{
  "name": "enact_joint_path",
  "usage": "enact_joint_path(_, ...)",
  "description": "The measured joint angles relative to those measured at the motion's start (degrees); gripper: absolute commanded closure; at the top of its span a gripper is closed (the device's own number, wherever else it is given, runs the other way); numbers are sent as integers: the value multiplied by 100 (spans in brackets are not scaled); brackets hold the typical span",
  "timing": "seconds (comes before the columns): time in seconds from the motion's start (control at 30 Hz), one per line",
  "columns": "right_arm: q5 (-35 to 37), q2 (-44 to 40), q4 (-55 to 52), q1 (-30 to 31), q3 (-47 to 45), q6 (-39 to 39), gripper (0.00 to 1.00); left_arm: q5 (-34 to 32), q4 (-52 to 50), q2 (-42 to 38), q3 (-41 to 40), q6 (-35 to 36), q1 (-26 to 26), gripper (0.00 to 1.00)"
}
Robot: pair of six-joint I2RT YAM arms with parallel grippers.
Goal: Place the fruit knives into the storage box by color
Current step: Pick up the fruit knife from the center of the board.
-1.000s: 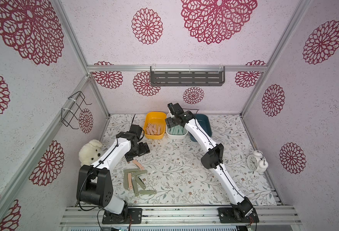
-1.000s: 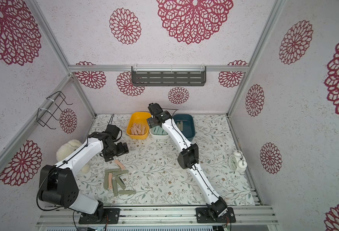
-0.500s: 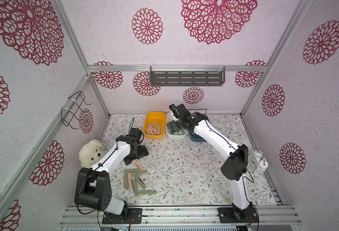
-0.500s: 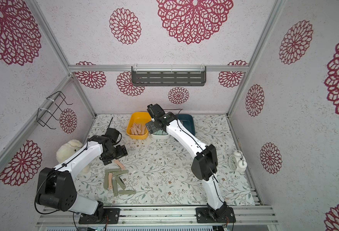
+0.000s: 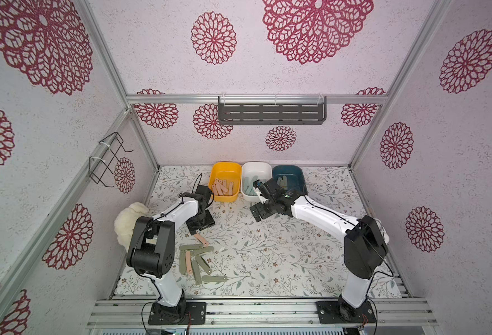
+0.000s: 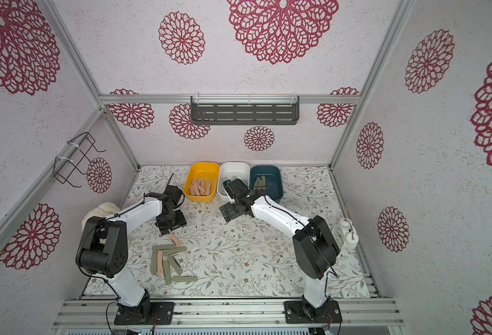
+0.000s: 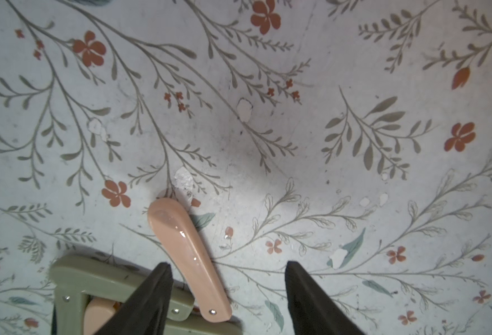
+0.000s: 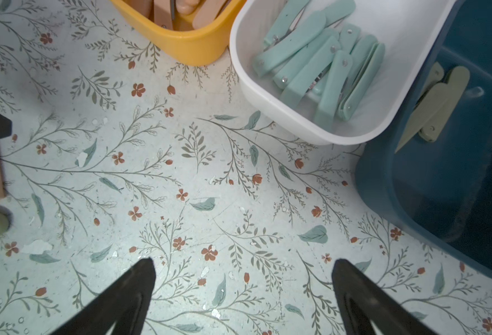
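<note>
Both sets stand released: left fingers (image 7: pixel 152 295) straddle a peach-pink knife (image 7: pixel 186 252) on the desk (image 7: pixel 268 174); right fingers (image 8: pixel 128 295) hover empty near the white box (image 8: pixel 268 98).

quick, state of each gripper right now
left gripper: open, jaws either side of a pink knife, not clamped
right gripper: open, holding nothing
</note>
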Motion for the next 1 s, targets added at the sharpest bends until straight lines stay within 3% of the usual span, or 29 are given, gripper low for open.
enact_joint_path(0.5,-367,0,385,-11,2,-2,1,-273,-2,-140,-435,-166,11,35)
enact_joint_path(1.0,-391,66,358,-24,87,0,1,-168,481,225,-509,-144,35,67)
